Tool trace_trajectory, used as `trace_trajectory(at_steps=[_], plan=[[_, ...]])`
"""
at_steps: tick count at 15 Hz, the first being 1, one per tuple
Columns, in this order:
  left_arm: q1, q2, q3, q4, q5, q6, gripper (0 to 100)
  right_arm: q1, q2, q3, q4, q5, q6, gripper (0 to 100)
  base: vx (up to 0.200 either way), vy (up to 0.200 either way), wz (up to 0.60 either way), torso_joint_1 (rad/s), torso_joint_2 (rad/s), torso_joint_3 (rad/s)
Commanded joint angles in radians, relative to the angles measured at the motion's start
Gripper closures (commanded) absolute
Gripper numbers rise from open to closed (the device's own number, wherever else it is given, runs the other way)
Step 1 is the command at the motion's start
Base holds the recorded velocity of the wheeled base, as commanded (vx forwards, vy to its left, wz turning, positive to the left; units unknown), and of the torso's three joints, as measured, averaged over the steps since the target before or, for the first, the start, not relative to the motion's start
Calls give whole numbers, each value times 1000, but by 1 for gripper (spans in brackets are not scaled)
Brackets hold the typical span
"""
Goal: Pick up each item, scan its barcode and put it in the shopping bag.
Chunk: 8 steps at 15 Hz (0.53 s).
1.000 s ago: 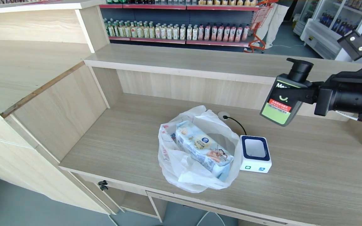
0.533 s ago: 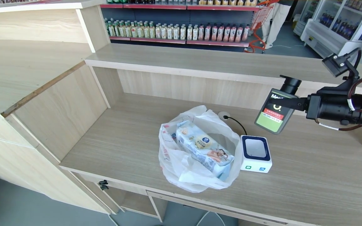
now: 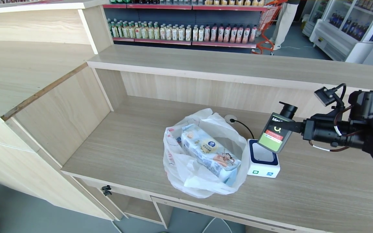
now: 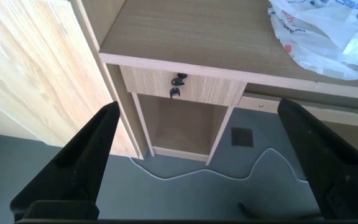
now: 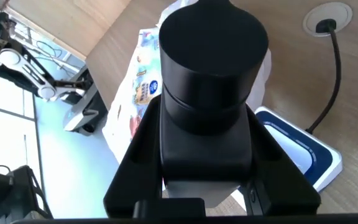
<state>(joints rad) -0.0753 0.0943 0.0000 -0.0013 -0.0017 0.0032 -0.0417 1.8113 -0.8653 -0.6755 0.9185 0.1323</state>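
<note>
My right gripper (image 3: 288, 125) is shut on a dark bottle (image 3: 274, 136) with a black cap and a green and red label. It holds the bottle tilted just above the far right corner of the white and blue scanner (image 3: 263, 159). From the right wrist, the bottle's cap (image 5: 213, 56) stands between the gripper's fingers (image 5: 135, 165), with the scanner (image 5: 306, 152) below. The white shopping bag (image 3: 193, 171) lies open left of the scanner, a tissue pack (image 3: 209, 151) inside. My left gripper (image 4: 204, 162) hangs open, low in front of the counter.
A black cable (image 3: 243, 127) runs from a desk hole (image 3: 230, 119) to the scanner. A raised counter ledge (image 3: 206, 61) runs behind and a wooden side wall (image 3: 63, 113) stands at the left. Below the desk front are a drawer lock (image 4: 178, 86) and an open cubby (image 4: 182, 127).
My right arm has come down and to the left with the bottle, from high at the right to just over the scanner. The bag and scanner have not moved.
</note>
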Motion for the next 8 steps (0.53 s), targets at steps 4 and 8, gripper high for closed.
trace_trajectory(at_steps=[4, 8], plan=[[0, 1, 0, 0, 0, 0, 0, 0, 69, 3, -30, 2, 30, 100, 0, 0, 0, 0, 0, 0], [0, 1, 0, 0, 0, 0, 0, 14, 120, 17, -144, 2, 30, 100, 0, 0, 0, 0, 0, 0]])
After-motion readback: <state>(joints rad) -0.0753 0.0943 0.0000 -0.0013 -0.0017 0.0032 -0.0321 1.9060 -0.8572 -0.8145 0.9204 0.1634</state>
